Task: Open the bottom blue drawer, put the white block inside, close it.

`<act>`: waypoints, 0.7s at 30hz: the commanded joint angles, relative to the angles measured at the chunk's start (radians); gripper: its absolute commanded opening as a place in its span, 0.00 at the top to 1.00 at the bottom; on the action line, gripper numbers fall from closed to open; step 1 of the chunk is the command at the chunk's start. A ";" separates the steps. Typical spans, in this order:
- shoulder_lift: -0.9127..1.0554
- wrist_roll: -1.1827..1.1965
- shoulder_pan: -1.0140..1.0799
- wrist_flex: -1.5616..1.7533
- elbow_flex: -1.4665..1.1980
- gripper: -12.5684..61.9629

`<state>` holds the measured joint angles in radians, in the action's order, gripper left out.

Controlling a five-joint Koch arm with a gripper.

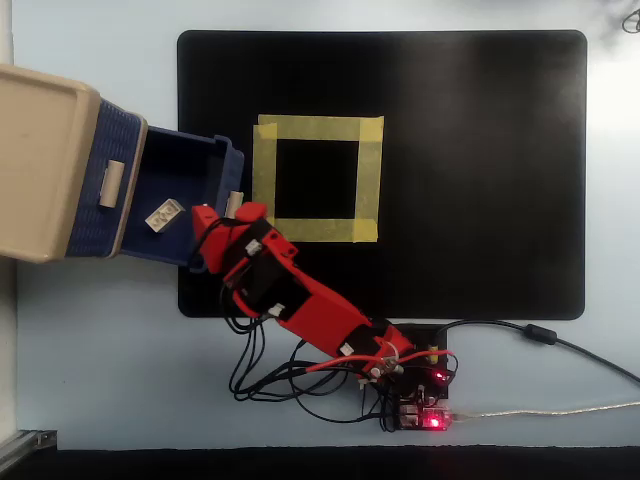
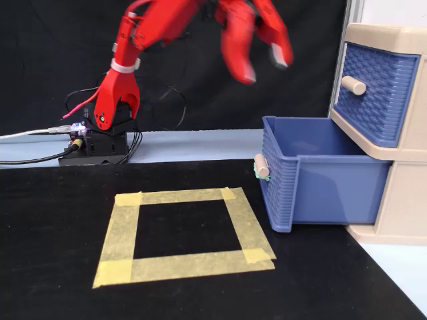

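Nearest me lay the yellow tape square [image 2: 185,235], then at three o'clock the bottom blue drawer [image 2: 313,179] stood pulled out with the white block [image 1: 164,215] inside, and above hung the red gripper [image 2: 261,65], its jaws apart and empty.

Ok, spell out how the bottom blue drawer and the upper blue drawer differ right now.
The bottom blue drawer is pulled far out of the beige cabinet; the upper blue drawer sits shut, flush with it. In the overhead view the bottom drawer's open tub holds the white block; the upper drawer's inside is hidden. The bottom drawer reaches over the black mat; the upper one stays above the cabinet base. Both are dark blue, woven-textured, with a small beige handle.
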<state>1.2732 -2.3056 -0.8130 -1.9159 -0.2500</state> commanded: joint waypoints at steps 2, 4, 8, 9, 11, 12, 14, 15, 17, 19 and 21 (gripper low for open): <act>0.048 0.032 0.127 -0.104 -0.115 0.38; 0.043 0.023 0.143 -0.083 -0.216 0.38; -0.040 -0.021 0.078 0.021 -0.344 0.38; -0.066 -0.049 0.038 0.041 -0.342 0.38; -0.143 -0.121 -0.055 0.095 -0.330 0.38; -0.178 -0.150 -0.089 0.133 -0.310 0.38; -0.249 -0.192 -0.124 0.218 -0.256 0.37; -0.287 -0.202 -0.133 0.265 -0.224 0.37; -0.364 -0.206 -0.163 0.365 -0.144 0.37; -0.440 -0.206 -0.193 0.466 -0.058 0.37; -0.532 -0.206 -0.206 0.588 0.041 0.37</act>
<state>0.7378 -2.4820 -0.9971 -1.4542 -0.2454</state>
